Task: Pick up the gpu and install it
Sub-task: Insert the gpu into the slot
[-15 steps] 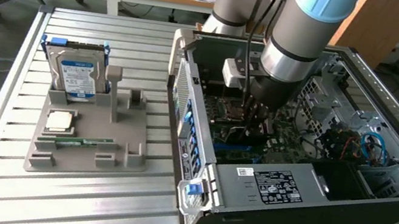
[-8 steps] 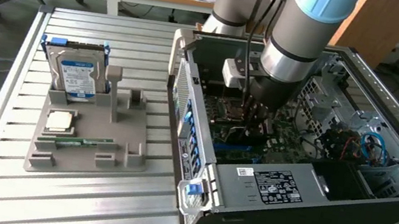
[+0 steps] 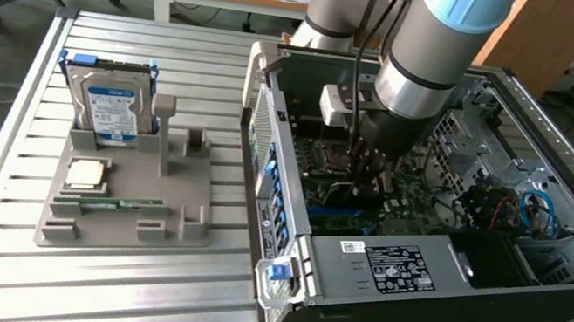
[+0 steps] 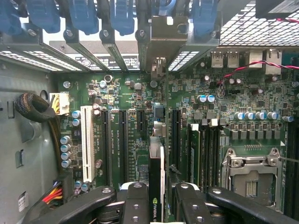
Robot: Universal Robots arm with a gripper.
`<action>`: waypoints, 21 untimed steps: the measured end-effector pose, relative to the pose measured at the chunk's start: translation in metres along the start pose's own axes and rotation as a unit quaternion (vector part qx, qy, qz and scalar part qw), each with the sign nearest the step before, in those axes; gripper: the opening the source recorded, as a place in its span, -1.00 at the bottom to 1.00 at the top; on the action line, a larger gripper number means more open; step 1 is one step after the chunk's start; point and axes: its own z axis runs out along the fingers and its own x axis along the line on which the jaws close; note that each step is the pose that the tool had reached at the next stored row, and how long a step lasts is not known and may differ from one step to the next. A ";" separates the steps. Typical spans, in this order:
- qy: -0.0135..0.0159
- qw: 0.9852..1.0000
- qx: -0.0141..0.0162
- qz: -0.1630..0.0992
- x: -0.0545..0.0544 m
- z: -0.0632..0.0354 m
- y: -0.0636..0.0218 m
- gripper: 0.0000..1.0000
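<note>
The gpu (image 4: 156, 161) shows edge-on in the wrist view, a thin dark card with a green logo on its near end and a grey metal bracket (image 4: 159, 44) at its far end by the case's rear slots. My gripper (image 4: 156, 198) is shut on it, one black finger (image 4: 135, 205) on each side. The card hangs upright over the green motherboard (image 4: 131, 93), between the long black expansion slots; I cannot tell whether it touches a slot. In the exterior view my gripper (image 3: 369, 151) reaches down into the open computer case (image 3: 387, 267).
A white slot (image 4: 87, 140) and a CPU socket (image 4: 252, 172) flank the card. Red and blue cables (image 3: 515, 210) lie in the case toward the exterior view's right. A grey tray (image 3: 123, 221) on the exterior view's left holds a hard drive (image 3: 113, 108), a processor (image 3: 87, 172) and a memory stick (image 3: 120, 204).
</note>
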 end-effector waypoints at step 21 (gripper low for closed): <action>0.000 1.000 0.000 0.000 0.000 0.0031 0.0001 -0.47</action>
